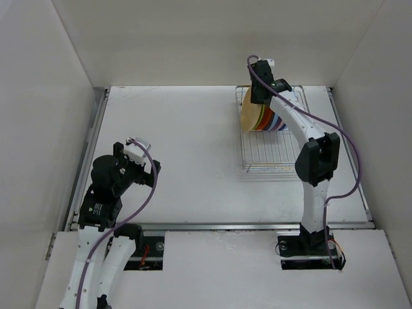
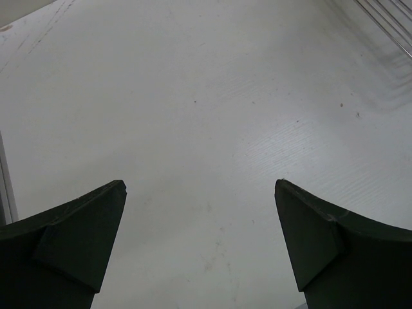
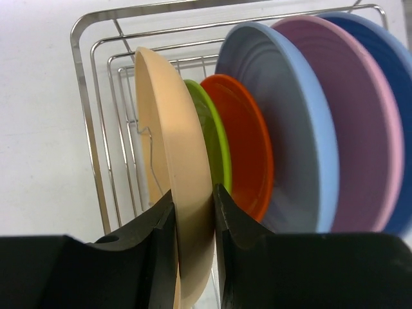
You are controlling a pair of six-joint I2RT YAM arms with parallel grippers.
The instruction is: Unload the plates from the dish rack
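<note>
Dish rack (image 3: 84, 129): rectangular, silver wire, thin upright dividers, lying flat. Six round, shallow plates stand on edge in its far half, faces parallel, packed close in one row across the rack. From the rack's left side rightward: pale yellow plate (image 3: 174, 148), green plate (image 3: 215, 141), orange plate (image 3: 241, 148), light blue plate (image 3: 283, 129), pink plate (image 3: 360, 129), darker blue plate (image 3: 393, 77). The pale yellow plate's upper rim sits pinched in the right gripper (image 3: 193, 206), one finger on each face.
</note>
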